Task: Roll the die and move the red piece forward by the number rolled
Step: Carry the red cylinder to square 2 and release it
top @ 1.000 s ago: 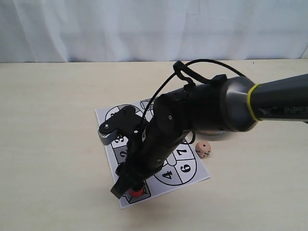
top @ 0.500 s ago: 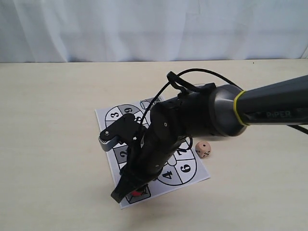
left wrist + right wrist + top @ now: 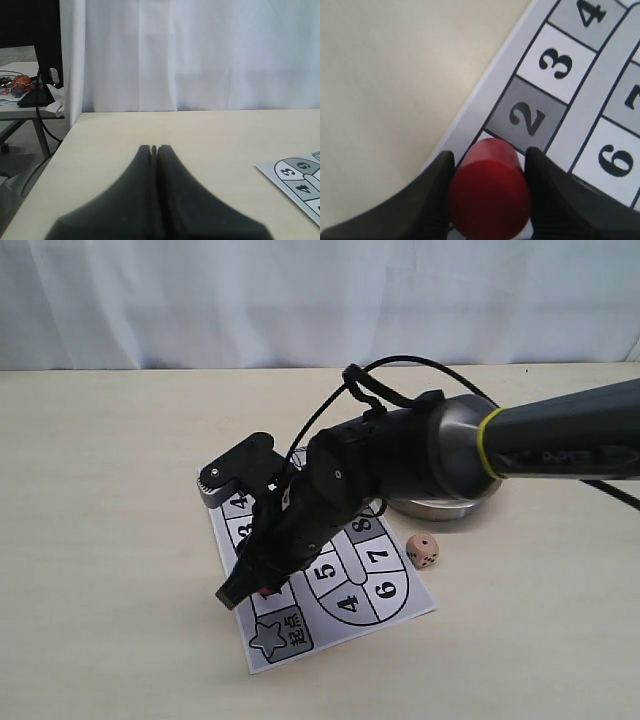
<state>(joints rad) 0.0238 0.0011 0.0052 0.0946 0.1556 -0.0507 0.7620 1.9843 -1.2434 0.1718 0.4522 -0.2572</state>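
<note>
One red piece (image 3: 489, 190) is found pinched between the two dark fingers of the right gripper (image 3: 487, 161), which are closed against its sides. Its lower part is cut off by the frame edge in the right wrist view, so contact with the board (image 3: 559, 62) cannot be established. The piece is seen at the board's margin, just beside the grey square marked 2. In the exterior view it is almost wholly hidden by the gripper's fingers, and only a trace of red is made out at their tip.

The die (image 3: 422, 551) is recorded lying on the table (image 3: 120, 490), just beside the board's right edge and well apart from the right gripper. Its pips are too small to be counted with confidence. Several numbered squares are covered by the right arm (image 3: 540, 440). A steel bowl (image 3: 440, 508) is largely hidden behind that arm, and only its lower rim is seen.

The left gripper (image 3: 154, 150) is noted with its fingers pressed together and nothing between them, above bare table. A corner of the board is cut off at the edge of its view.
</note>
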